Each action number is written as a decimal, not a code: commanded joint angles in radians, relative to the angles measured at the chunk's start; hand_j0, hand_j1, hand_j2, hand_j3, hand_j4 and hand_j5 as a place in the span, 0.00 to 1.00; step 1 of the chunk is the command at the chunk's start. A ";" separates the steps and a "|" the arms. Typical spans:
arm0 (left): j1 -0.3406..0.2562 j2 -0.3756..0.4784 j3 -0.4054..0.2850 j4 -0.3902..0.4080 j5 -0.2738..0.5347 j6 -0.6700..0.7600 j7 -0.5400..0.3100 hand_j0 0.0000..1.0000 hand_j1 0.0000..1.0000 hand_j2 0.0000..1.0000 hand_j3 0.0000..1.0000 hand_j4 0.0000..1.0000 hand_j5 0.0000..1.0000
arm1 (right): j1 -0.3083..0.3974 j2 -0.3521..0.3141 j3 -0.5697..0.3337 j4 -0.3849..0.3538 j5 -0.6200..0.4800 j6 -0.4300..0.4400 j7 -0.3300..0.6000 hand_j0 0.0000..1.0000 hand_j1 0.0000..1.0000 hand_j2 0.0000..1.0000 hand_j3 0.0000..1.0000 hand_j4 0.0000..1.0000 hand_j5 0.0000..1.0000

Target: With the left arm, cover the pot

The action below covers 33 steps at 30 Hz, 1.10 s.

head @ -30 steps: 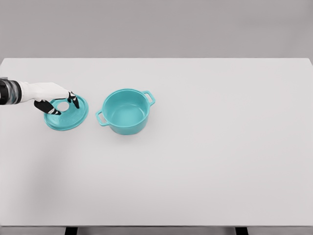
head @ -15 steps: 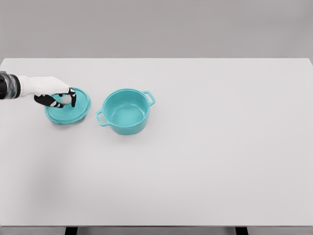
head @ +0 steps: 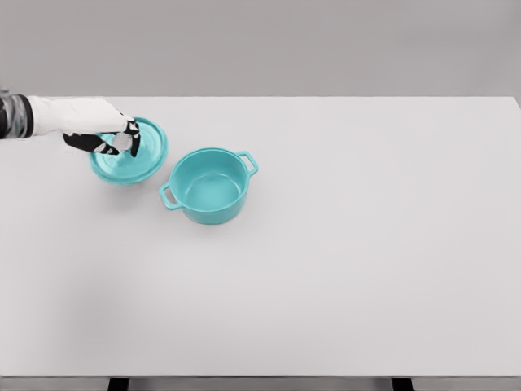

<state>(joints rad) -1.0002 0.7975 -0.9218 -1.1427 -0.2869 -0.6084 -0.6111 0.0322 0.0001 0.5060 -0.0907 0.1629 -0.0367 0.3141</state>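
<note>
Teal lid (head: 130, 155) is held by its knob in the left hand (head: 102, 130), apparently lifted, near the table's (head: 366, 269) far-left edge, beside the open pot (head: 209, 186). Rigid, probably light; knob grip is judged adequate.

The pot (head: 209, 185) is a flat teal all over, inside and out, handles included, with no pattern. The lid (head: 130, 153) is the same teal, a touch paler where light catches it, with a whitish knob. The left hand (head: 104, 133) is white with black fingers (head: 133, 147) and a grey-and-black banded wrist. The table (head: 342, 244) is plain off-white; the wall behind is dull grey.
</note>
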 commanded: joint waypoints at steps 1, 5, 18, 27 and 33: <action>-0.002 0.003 0.001 -0.016 0.035 -0.002 0.000 0.45 0.45 0.45 0.45 0.45 0.45 | 0.000 0.000 0.000 0.000 0.000 0.000 0.000 1.00 1.00 1.00 1.00 1.00 1.00; -0.017 0.006 0.001 -0.054 0.055 -0.002 0.000 0.46 0.46 0.46 0.46 0.46 0.46 | 0.000 0.000 0.000 0.000 0.000 0.000 0.000 1.00 1.00 1.00 1.00 1.00 1.00; -0.025 -0.078 -0.057 -0.114 0.166 -0.002 0.000 0.46 0.46 0.46 0.46 0.46 0.46 | 0.000 0.000 0.000 0.000 0.000 0.000 0.000 1.00 1.00 1.00 1.00 1.00 1.00; -0.026 -0.092 -0.081 -0.157 0.166 -0.002 0.000 0.49 0.49 0.49 0.49 0.49 0.49 | 0.000 0.000 0.000 0.000 0.000 0.000 0.000 1.00 1.00 1.00 1.00 1.00 1.00; -0.028 -0.110 -0.118 -0.154 0.166 0.009 0.000 0.52 0.52 0.52 0.52 0.52 0.52 | 0.000 0.000 0.000 0.000 0.000 0.000 0.000 1.00 1.00 1.00 1.00 1.00 1.00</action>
<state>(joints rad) -1.0278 0.6911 -1.0308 -1.2959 -0.1268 -0.6081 -0.6113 0.0322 0.0001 0.5060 -0.0906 0.1629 -0.0367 0.3141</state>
